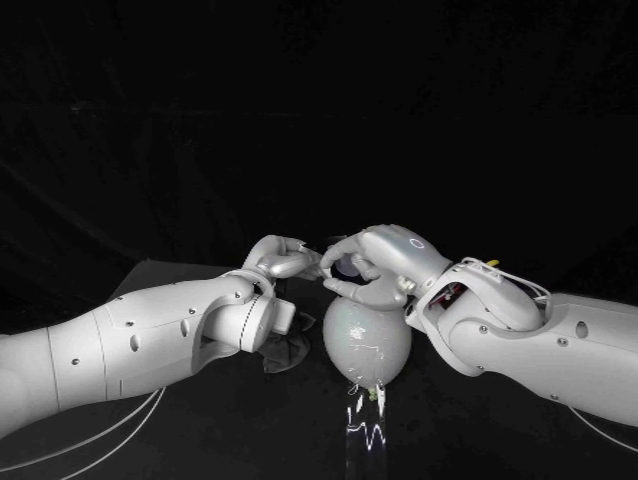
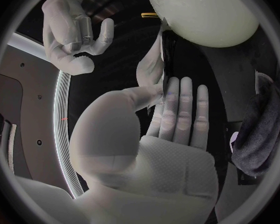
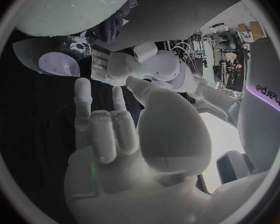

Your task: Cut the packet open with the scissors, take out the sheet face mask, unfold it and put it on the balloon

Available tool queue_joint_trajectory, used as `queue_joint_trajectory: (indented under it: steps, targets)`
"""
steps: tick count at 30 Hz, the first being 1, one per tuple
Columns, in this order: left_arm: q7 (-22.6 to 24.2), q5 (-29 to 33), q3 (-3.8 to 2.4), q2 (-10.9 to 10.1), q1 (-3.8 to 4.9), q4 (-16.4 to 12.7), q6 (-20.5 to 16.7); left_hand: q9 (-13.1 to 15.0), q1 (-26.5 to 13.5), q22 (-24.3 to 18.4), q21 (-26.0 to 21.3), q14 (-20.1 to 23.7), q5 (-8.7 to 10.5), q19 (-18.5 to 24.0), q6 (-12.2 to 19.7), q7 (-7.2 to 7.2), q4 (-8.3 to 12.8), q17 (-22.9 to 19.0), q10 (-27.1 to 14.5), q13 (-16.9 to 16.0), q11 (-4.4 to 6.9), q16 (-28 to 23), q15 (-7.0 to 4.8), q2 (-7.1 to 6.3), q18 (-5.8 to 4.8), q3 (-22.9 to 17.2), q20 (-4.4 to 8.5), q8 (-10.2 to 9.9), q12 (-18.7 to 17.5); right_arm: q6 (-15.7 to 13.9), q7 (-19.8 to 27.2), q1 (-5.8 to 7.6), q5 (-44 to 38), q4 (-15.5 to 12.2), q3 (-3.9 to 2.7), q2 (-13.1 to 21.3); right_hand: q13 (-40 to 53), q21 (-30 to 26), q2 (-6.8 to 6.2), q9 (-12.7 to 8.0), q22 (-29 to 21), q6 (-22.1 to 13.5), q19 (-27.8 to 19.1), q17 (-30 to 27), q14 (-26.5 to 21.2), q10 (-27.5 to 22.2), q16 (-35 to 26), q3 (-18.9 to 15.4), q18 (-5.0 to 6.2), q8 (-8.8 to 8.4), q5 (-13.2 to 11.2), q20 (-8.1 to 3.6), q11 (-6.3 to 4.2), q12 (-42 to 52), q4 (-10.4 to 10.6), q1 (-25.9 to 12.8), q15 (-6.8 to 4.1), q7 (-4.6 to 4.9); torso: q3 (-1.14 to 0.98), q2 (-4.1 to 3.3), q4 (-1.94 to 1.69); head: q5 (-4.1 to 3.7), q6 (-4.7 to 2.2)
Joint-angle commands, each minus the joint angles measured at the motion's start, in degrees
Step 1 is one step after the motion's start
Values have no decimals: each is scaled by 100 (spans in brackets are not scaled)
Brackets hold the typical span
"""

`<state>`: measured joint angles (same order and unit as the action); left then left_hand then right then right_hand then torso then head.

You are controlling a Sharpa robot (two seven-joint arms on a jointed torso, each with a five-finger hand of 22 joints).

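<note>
The pale balloon (image 1: 362,340) stands at the table's middle, and its round side (image 2: 202,12) also shows in the left wrist view and in the right wrist view (image 3: 71,5). My left hand (image 1: 280,258) is just above and left of its top. Between thumb and fingers it pinches the dark, glossy packet, seen edge-on in the left wrist view. My right hand (image 1: 388,255) hovers over the balloon's top from the right, fingers partly curled, nothing visible in them (image 3: 105,129). A printed part of the packet sticks out beyond the left hand (image 3: 115,67).
A dark cloth (image 2: 264,124) lies bunched beside the balloon on the left arm's side. Both forearms (image 1: 146,340) (image 1: 564,340) crowd the table's front. A pale oval is on the packet that my left hand holds up.
</note>
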<state>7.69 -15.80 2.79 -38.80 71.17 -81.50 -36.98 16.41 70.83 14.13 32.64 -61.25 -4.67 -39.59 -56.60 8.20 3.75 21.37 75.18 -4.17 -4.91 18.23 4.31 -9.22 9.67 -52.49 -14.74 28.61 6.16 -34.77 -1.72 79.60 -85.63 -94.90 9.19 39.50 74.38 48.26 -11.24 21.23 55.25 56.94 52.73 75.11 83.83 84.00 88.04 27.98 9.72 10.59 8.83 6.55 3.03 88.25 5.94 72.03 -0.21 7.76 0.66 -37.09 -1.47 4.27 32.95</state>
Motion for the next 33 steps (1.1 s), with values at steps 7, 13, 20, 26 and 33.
queue_joint_trajectory:
  steps: [7,13,20,26,33]
  targets:
    - [25,56,-8,42,9,-13,-55,336,-124,90,159,-10,-115,90,-57,6,78,12,62,-11,-10,53,-53,2,23,-9,1,125,-35,560,-1054,-13,-1150,220,18,-360,1462,125,46,-98,140,-87,86,1268,507,553,68,-42,16,-154,-122,11,56,85,21,72,33,33,12,-2,-18,-16,17]
    - [20,69,-8,50,9,-18,-54,341,-151,133,229,-10,-169,118,-64,3,100,14,73,-12,-7,64,-55,3,27,-14,2,124,-40,794,-1267,-17,-1252,382,31,-514,1562,318,183,-214,333,-184,216,1386,567,600,140,9,-15,-293,-296,12,38,175,155,34,16,9,15,-3,-14,-12,25]
    - [17,73,-9,43,9,-26,-53,347,-186,192,326,-10,-245,162,-73,0,127,16,86,-13,-4,80,-57,7,30,-19,3,122,-47,962,-1508,-22,-1273,509,38,-590,1562,563,426,-302,569,-162,417,1432,590,600,166,113,-66,-359,-540,41,65,175,405,-102,40,43,1,5,-2,-6,29]
    - [14,74,-9,45,9,-25,-57,348,-198,214,361,-9,-272,183,-76,-1,137,16,90,-14,-3,85,-59,10,30,-21,2,120,-50,1097,-1784,-23,-1325,567,42,-608,1562,492,355,-352,540,-190,340,1379,565,600,139,60,-52,-411,-570,60,114,175,527,-212,87,100,3,3,4,-5,23]
    - [10,77,-9,44,9,-23,-68,350,-206,231,388,-8,-290,196,-77,-2,143,17,91,-14,-3,89,-59,13,31,-22,2,119,-53,1195,-1951,-24,-1391,544,44,-586,1562,501,298,-368,562,-157,345,1386,568,600,143,29,-55,-413,-573,72,126,175,563,-228,102,111,4,1,0,-11,32]
